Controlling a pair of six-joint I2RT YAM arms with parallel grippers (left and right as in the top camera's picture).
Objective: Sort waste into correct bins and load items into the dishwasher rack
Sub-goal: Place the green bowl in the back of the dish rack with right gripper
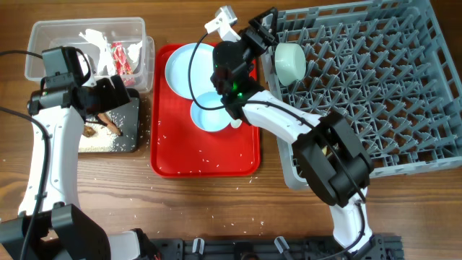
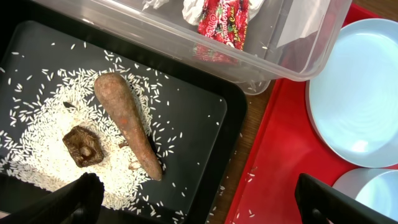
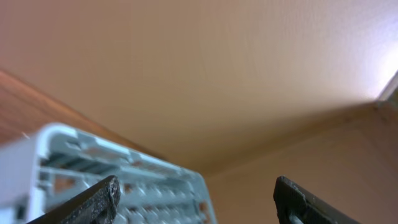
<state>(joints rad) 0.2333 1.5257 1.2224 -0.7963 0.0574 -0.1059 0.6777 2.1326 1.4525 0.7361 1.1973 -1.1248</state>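
Observation:
The clear tub (image 1: 43,61) holds the red-and-white wrapper (image 1: 119,58) and white paper scraps; the wrapper also shows in the left wrist view (image 2: 222,22). The black tray (image 1: 133,115) holds rice crumbs (image 2: 43,162), the brown stick (image 2: 127,124) and the brown lump (image 2: 82,147). My left gripper (image 2: 199,205) is open and empty above that tray's right edge. The pale plate (image 1: 180,68) and white bowl (image 1: 211,115) sit on the red tray (image 1: 206,162). The teal bowl (image 1: 291,61) stands on edge in the grey rack (image 1: 375,94). My right gripper (image 1: 263,30) is open and empty beside it, tilted upward (image 3: 196,202). No cup shows, and only part of a white spoon on the red tray.
Loose rice crumbs lie on the red tray and on the wooden table (image 1: 180,209) around it. The right arm reaches across the red tray and the rack's left edge. The right wrist view shows only a rack corner (image 3: 124,180) and a plain wall.

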